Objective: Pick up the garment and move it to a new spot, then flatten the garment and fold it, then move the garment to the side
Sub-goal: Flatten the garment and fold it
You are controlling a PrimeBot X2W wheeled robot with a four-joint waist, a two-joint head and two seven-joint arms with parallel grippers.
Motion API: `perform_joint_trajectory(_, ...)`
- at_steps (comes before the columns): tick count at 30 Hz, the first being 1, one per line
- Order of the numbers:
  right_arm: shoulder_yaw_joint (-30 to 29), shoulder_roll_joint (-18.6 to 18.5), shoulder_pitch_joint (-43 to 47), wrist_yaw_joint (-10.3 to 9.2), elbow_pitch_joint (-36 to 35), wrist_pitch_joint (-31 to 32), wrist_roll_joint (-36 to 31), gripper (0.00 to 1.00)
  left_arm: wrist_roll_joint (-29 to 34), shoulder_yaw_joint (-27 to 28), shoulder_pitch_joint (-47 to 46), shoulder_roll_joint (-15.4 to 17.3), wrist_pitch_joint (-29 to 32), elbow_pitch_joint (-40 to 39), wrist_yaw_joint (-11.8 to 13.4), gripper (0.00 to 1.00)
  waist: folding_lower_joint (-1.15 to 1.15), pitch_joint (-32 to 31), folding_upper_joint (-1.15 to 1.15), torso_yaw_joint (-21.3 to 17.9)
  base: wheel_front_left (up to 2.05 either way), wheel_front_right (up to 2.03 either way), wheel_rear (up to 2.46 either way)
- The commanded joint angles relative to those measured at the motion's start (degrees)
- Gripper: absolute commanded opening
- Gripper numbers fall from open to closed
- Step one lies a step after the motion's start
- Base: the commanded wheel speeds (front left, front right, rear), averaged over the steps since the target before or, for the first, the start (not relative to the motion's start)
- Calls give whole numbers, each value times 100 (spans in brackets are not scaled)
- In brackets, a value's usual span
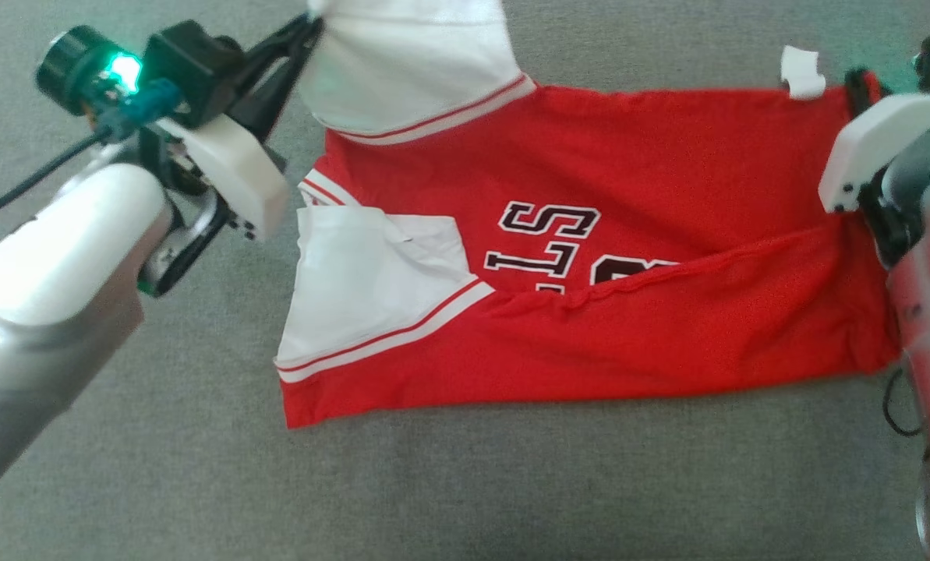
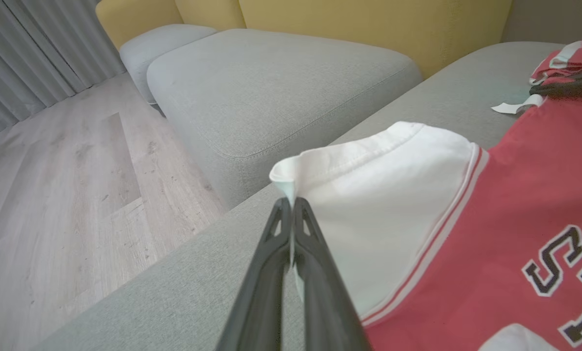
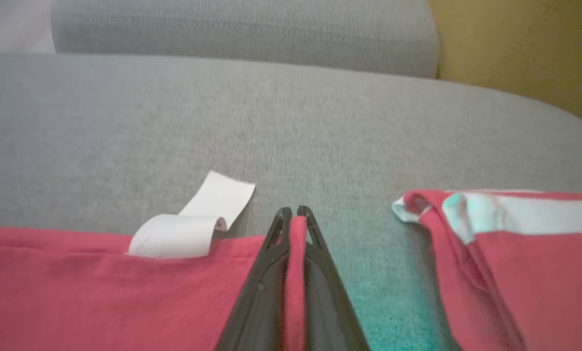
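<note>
Two layers show at the near edge of the shirt (image 1: 589, 195), spread on the grey sofa (image 1: 465, 483), hem folded over the lettering. At the far edge, the left tool (image 2: 291, 202) pinches the white sleeve (image 2: 393, 195) and the right tool (image 3: 294, 214) pinches the red hem beside the label (image 3: 193, 229). The fabric is judged light, limp and slippery, so grip seams or corners.

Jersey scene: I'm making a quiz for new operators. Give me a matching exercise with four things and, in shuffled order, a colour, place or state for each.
Column one:
1. left gripper
2. right gripper
3. tag
4. lettering

Column two:
A. black with a white outline
B. shut on the red hem of the jersey
C. white, curled, beside the hem
D. shut on the white sleeve

Pairs: 1-D, 2-B, 3-C, 4-A.
</note>
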Motion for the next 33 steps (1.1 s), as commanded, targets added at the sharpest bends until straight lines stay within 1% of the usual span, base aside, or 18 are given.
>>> perform_joint_trajectory(1,108,27,-215,-5,-163,-113,78,0,-21,311,-340,262,-26,-47,63,0,0,-16,0,-20,0,0,0)
perform_joint_trajectory(6,475,186,-677,-5,-265,-530,722,0,-90,503,-526,307,-143,366,119,0,0,7,0,-112,0,0,0)
perform_joint_trajectory(9,769,210,-964,-5,-352,-668,1081,0,-62,576,-738,291,-226,683,87,0,0,89,0,-153,0,0,0)
perform_joint_trajectory(12,982,173,-1239,-5,-366,-779,1275,0,42,604,-1017,210,-365,1058,29,0,0,200,0,-178,0,0,0)
perform_joint_trajectory(15,1107,126,-1516,-5,-261,-888,1367,0,157,638,-1359,45,-596,1559,-50,0,0,307,0,-175,0,0,0)
perform_joint_trajectory(16,1145,123,-1683,-5,-173,-1007,1412,0,246,661,-1583,-98,-808,1925,-54,0,0,365,0,-164,0,0,0)
perform_joint_trajectory(20,1220,132,-1878,-5,27,-1241,1517,0,341,658,-1829,-382,-1189,2587,-125,0,0,406,0,-123,0,0,0)
perform_joint_trajectory(23,1383,115,-1819,-5,154,-1369,1643,0,363,556,-1754,-557,-1304,2880,-285,0,0,347,0,-82,0,0,0)
perform_joint_trajectory(26,1616,46,-1639,-5,220,-1449,1841,0,359,500,-1588,-617,-1422,3013,-395,0,0,242,0,-39,0,0,0)
perform_joint_trajectory(29,1865,-91,-1405,-5,205,-1516,2094,0,305,543,-1343,-604,-1537,2995,-409,0,0,92,0,8,0,0,0)
perform_joint_trajectory(33,2268,-340,-989,-5,119,-1456,2461,0,318,443,-915,-523,-1587,2721,-482,0,0,-150,0,79,0,0,0)
